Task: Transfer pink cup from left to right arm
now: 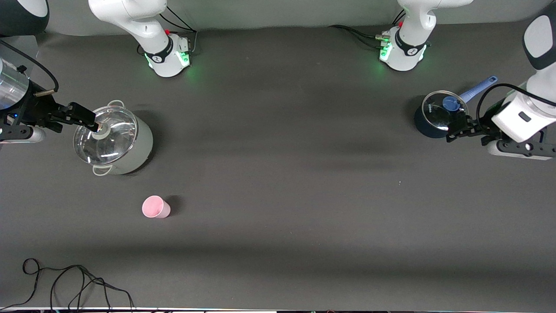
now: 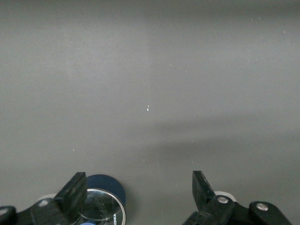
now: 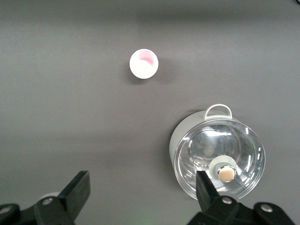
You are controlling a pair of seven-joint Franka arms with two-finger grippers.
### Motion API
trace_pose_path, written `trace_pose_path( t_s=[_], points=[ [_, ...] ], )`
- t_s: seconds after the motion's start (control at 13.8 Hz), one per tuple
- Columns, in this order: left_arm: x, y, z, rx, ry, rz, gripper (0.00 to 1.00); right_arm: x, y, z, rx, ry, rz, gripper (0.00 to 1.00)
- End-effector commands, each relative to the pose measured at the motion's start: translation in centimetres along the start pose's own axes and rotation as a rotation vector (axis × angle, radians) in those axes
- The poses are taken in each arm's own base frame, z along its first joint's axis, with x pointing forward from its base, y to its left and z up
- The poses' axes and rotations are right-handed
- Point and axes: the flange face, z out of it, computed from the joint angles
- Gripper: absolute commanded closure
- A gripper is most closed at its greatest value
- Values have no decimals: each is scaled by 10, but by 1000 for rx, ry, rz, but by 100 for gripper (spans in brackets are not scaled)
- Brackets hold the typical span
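The pink cup (image 1: 155, 207) stands upright on the dark table, toward the right arm's end and nearer to the front camera than the grey pot (image 1: 142, 148). It is also in the right wrist view, where the pink cup (image 3: 144, 63) stands apart from the fingers. My right gripper (image 1: 87, 120) hangs open over the edge of the grey pot's glass lid (image 3: 218, 157), with nothing between its fingers. At the left arm's end my left gripper (image 1: 457, 129) hangs open and empty beside the blue pot (image 1: 428, 126). The cup does not show in the left wrist view.
The blue pot (image 2: 105, 187) has a glass lid and a blue handle (image 1: 478, 89). A black cable (image 1: 65, 282) lies coiled near the table's front edge at the right arm's end. Both arm bases (image 1: 167, 56) stand along the table's back edge.
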Motion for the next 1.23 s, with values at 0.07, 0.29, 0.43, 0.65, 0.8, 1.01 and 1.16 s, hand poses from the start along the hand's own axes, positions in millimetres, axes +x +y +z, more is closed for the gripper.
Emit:
trace_pose_path(
  t_s=[0.07, 0.29, 0.43, 0.65, 0.8, 1.01, 1.16],
  points=[
    [11, -7, -10, 24, -22, -14, 0, 1, -1, -6, 5, 6, -22, 0],
    [0, -13, -14, 121, -73, 20, 0, 1, -1, -7, 5, 7, -22, 0],
    [-1, -7, -18, 124, -67, 29, 0, 1, -2, -7, 5, 7, -23, 0],
    [-5, -6, -25, 135, -67, 36, 0, 0, -2, -7, 5, 6, -25, 0],
    [-5, -6, -29, 135, -65, 34, 0, 1, -1, -7, 3, 7, -23, 0],
    [-4, -6, -32, 124, -58, 30, 0, 1, -1, -7, 3, 6, -23, 0],
    [-3, -5, -31, 127, -58, 32, 0, 1, -1, -7, 5, 6, -23, 0]
  ],
)
